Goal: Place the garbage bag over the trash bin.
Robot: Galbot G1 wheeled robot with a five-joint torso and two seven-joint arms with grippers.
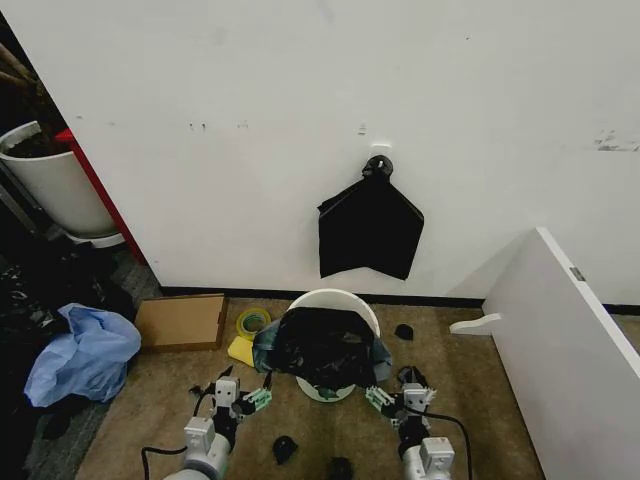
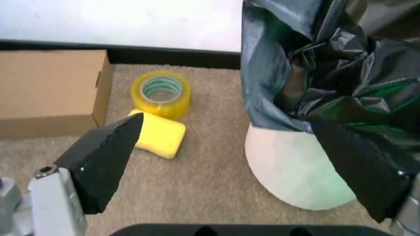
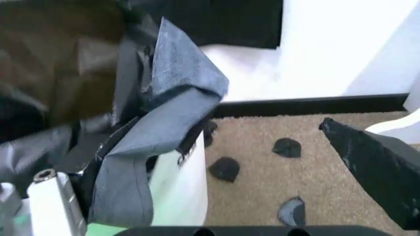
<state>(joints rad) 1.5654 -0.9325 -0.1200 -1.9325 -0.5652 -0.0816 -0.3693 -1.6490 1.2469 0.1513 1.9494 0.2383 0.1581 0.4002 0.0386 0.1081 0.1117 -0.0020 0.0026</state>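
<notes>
The cream-white trash bin [image 1: 332, 296] stands on the carpet by the wall. The wrinkly black garbage bag [image 1: 325, 347] lies bunched over its mouth and near side; the far rim is bare. My left gripper [image 1: 246, 398] hovers low at the bin's left, open, its fingers [image 2: 102, 157] wide apart with the bag [image 2: 341, 73] and the bin wall [image 2: 295, 167] just ahead. At the bin's right my right gripper [image 1: 396, 399] is open too, and a fold of the bag [image 3: 151, 128] hangs over the bin wall [image 3: 177, 191] close to one finger [image 3: 374, 167].
A cardboard box [image 1: 180, 320], a tape roll [image 1: 252, 321] and a yellow sponge [image 1: 241, 350] lie left of the bin. A light blue plastic heap [image 1: 80, 355] is at far left, a white board [image 1: 570, 350] leans at right. A flat black bundle [image 1: 370, 230] hangs on the wall.
</notes>
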